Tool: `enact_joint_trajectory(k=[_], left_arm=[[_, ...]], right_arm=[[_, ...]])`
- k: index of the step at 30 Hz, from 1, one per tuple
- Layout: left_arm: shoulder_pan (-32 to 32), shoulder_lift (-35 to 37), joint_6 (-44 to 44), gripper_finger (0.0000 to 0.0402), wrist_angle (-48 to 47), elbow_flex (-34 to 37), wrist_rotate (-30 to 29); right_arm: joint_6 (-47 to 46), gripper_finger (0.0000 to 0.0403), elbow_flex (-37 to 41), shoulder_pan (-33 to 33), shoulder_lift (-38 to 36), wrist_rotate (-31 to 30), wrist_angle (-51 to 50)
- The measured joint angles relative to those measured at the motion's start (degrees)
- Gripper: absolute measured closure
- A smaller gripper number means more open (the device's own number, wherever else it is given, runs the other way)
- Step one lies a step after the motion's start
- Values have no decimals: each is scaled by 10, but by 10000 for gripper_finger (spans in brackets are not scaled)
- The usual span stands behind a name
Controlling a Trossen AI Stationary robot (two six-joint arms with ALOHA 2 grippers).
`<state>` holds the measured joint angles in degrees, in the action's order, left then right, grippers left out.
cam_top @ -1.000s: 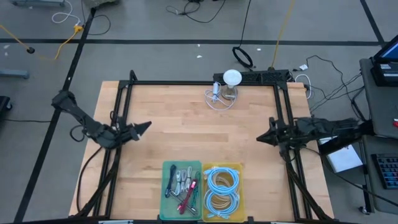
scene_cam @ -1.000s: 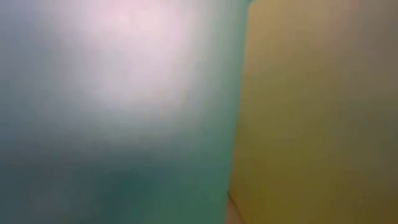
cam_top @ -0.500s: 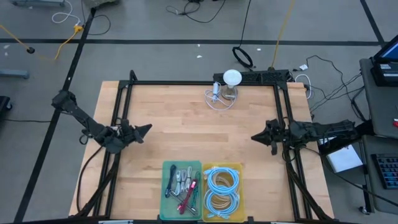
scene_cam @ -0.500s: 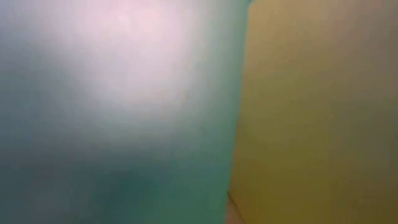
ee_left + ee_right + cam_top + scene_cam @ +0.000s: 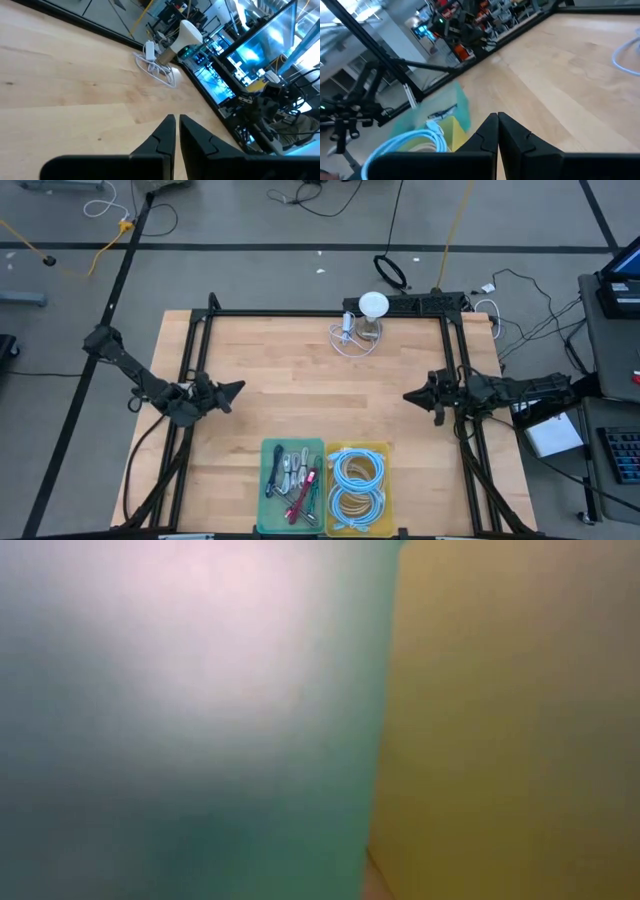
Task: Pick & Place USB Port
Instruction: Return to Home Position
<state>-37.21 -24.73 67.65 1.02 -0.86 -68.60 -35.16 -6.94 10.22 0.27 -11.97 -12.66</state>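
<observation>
- Hovering at the left edge of the pale wooden table (image 5: 300, 385) with the left gripper (image 5: 236, 388), dark fingers pressed together and pinching nothing.
- Hovering at the right edge of the table with the right gripper (image 5: 409, 396), fingers likewise pressed together and empty, tip pointing toward the table's middle.
- Sitting side by side and touching at the table's near edge: a green rectangular plastic bin (image 5: 264, 490) on the left and a yellow rectangular plastic bin (image 5: 388, 490) on the right.
- Lying in the green bin: a jumble of short charger cables (image 5: 288, 472), grey ones and a pink one (image 5: 305, 498).
- Lying in the yellow bin: a light blue coiled cable and a beige coiled cable.
- Standing at the far edge: a small white round-topped device (image 5: 373, 305), with a white cord (image 5: 350, 342) looping beside it.
- Filling the low view: the two bins' walls, green on the left, yellow on the right.
</observation>
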Motion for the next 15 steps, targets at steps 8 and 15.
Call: enact_joint_trajectory(k=[8,15], left_arm=[[0,0,0,376,0,0,0],[0,0,1,376,1,0,1]], right_arm=[[0,403,1,0,0,0,72],[0,403,5,0,0,0,132]])
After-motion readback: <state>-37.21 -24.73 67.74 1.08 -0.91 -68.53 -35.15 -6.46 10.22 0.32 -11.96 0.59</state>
